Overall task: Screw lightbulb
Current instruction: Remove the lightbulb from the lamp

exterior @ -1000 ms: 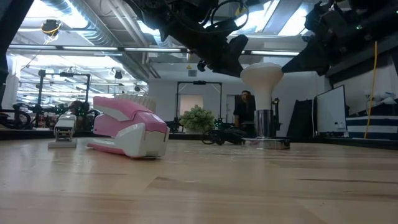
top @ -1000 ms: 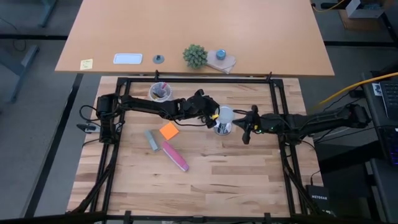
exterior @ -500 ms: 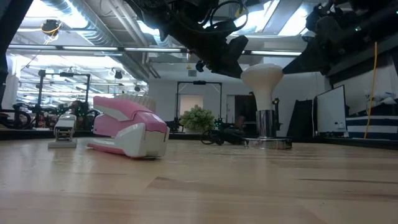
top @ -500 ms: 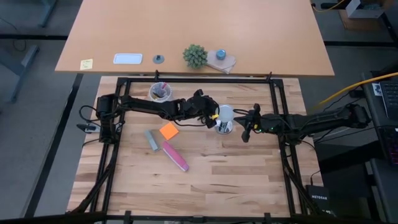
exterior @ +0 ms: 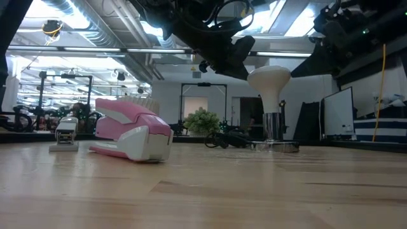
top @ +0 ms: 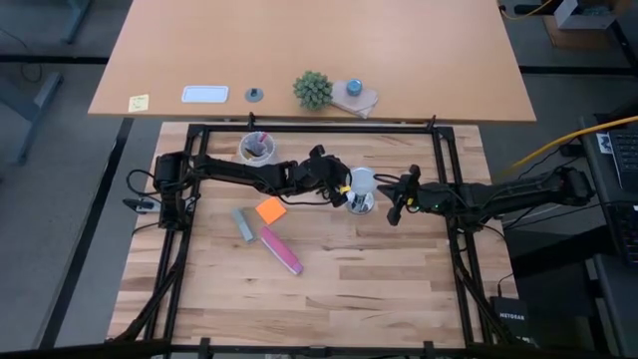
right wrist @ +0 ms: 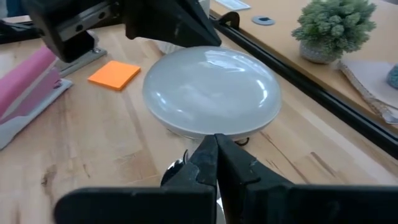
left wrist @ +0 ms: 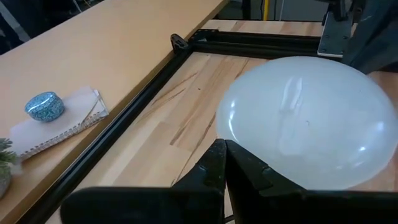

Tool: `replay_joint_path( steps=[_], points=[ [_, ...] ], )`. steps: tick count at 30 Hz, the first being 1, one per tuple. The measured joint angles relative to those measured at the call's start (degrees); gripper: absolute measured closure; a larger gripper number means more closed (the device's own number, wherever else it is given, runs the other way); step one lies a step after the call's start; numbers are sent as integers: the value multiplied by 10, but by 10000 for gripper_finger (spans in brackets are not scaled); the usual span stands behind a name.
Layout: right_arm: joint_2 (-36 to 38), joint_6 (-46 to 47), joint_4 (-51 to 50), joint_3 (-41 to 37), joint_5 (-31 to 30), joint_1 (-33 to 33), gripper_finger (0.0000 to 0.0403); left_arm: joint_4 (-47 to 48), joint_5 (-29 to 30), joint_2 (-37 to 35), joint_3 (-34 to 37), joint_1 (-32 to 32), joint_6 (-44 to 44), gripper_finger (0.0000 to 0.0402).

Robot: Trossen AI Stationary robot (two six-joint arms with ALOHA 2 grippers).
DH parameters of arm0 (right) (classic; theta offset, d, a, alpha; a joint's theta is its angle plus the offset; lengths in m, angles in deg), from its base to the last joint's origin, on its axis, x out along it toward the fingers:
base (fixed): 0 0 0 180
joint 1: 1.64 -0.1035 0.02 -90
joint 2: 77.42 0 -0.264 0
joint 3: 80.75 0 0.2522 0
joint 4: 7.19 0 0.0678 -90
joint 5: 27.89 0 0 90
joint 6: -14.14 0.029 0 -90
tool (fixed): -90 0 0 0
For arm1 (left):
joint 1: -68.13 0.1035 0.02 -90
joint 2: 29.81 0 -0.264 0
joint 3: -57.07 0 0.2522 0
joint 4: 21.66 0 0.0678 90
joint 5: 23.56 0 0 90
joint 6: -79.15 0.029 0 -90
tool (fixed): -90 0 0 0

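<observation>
The white lightbulb (top: 361,182) stands upright with its neck in the shiny metal socket (exterior: 273,132), near the middle of the table. My left gripper (left wrist: 222,152) reaches in from the table's left, shut, with its tip at the bulb's dome (exterior: 268,77). My right gripper (right wrist: 215,144) comes from the table's right, also shut, its tip just beside the bulb's lower rim (right wrist: 211,127). In the high view the right gripper (top: 391,197) lies close to the right of the socket (top: 358,204). My left gripper touches the bulb's rounded dome (left wrist: 249,158) on its left side with the tip of its shut fingers. It slants down from the table's left. The bulb stays upright in the socket. My right gripper's shut tip is at the bulb's rim; I cannot tell whether it touches.
An orange sticky pad (top: 270,209), a grey stapler (top: 243,225) and a pink stapler (top: 281,250) lie left of and nearer than the socket. A cup with pens (top: 256,149) stands at the far left. A black frame (top: 319,129) borders the table.
My right gripper has turned a little at the wrist, staying beside the bulb. The bulb and socket stand where they were.
</observation>
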Motion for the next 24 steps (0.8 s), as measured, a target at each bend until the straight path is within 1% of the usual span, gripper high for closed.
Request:
replay_joint_path(
  steps=[3,7,13,18,24],
  points=[
    [0,2,-4,0,-3,0,400,4,3,0,0,-1,-3,402],
    [0,11,-9,0,-29,1,400,11,6,0,0,-3,-7,402],
    [0,11,-16,0,-49,1,400,14,19,0,0,-12,-5,402],
    [-2,12,-21,-1,-74,2,400,12,7,0,0,-22,-4,402],
    [-4,12,-13,-1,-76,2,400,9,6,1,0,-35,-4,402]
  ],
)
